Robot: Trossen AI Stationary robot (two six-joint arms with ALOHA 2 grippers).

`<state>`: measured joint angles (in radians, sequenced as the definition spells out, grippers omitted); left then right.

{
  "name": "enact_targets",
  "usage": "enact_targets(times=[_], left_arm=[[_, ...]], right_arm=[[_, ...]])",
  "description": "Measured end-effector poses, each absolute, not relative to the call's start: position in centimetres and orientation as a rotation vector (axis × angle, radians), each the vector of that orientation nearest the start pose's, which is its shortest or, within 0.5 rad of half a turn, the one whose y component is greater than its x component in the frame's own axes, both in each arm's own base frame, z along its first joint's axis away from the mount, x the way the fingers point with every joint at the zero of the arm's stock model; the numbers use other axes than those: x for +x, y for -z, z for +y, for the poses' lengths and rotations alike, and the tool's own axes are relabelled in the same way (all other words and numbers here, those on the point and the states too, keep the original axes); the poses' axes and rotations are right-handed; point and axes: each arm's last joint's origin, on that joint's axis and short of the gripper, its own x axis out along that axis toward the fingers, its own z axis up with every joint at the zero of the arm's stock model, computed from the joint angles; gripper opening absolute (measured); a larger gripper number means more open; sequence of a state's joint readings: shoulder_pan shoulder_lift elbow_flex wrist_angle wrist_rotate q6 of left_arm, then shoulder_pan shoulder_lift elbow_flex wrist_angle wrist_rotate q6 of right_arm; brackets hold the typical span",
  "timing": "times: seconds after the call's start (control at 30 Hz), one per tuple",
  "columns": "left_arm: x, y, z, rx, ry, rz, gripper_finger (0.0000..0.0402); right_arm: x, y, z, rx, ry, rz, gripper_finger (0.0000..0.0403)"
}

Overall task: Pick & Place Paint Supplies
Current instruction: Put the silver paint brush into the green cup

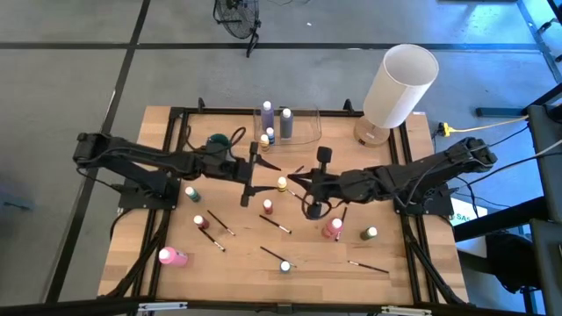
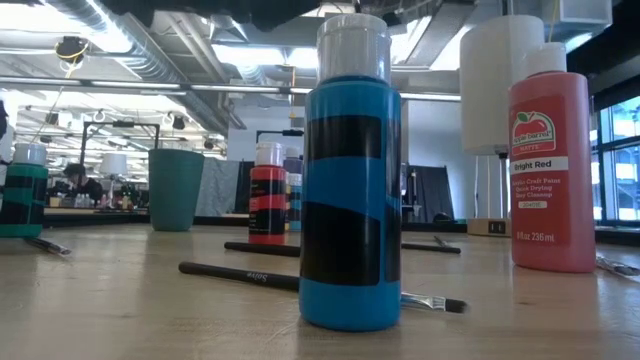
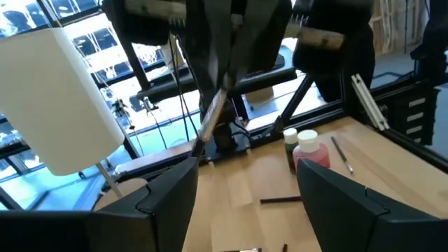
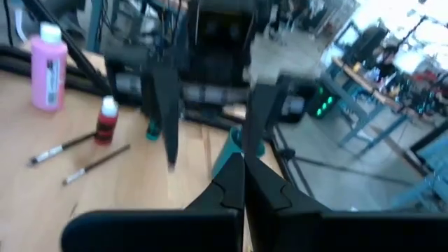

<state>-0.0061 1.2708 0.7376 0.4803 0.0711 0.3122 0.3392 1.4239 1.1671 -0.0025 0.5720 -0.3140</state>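
Two grippers meet near counter centre, tips facing, close but apart.

- Left gripper (image 1: pixel 260 172): fingers spread wide, nothing held between them in its wrist view (a brush and bottles show on the wood beyond).
- Right gripper (image 1: pixel 299 182): pinched fully closed. A thin stick shape slants below it in the left wrist view, possibly a paintbrush, but I cannot tell if it is held.
- Yellow-capped bottle (image 1: pixel 282 183): stands on the counter well below the two grippers.
- Clear container (image 1: pixel 303 123): at 12 o'clock by the far edge. A lilac bottle (image 1: pixel 268 112) and a grey bottle (image 1: pixel 286 118) appear to stand inside it.
- Scattered supplies: green bottle (image 1: pixel 190 193) at 9 o'clock, pink bottle (image 1: pixel 171 256) at 7 o'clock, reddish bottle (image 1: pixel 332 228) and a second green bottle (image 1: pixel 370 233) around 4 o'clock. Several brushes lie flat across the near half, one (image 1: pixel 275 225) just toward 6 o'clock of centre.

Judgement: early in the sorting, with most supplies not yet in the container. The step in hand looks like a pass between the arms.

Next move, as I read it: the open left gripper takes the thin stick, possibly a paintbrush, from the right gripper. The right gripper then needs to open and let go. The carry then runs toward 12 o'clock, over the container wall.
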Motion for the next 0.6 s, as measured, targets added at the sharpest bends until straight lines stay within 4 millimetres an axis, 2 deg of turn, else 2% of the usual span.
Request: enact_targets(times=[0.23, 0.6], left_arm=[[29.0, -27.4, -0.2, 0.325, 0.01, -0.012, 0.0239], [29.8, -27.1, -0.2, 0.364, 0.018, -0.081, 0.0239]], right_arm=[[31.0, -34.1, 9.6, -0.423, 0.125, 0.221, 0.0], [31.1, -34.2, 9.6, -0.425, 0.117, 0.205, 0.0]])
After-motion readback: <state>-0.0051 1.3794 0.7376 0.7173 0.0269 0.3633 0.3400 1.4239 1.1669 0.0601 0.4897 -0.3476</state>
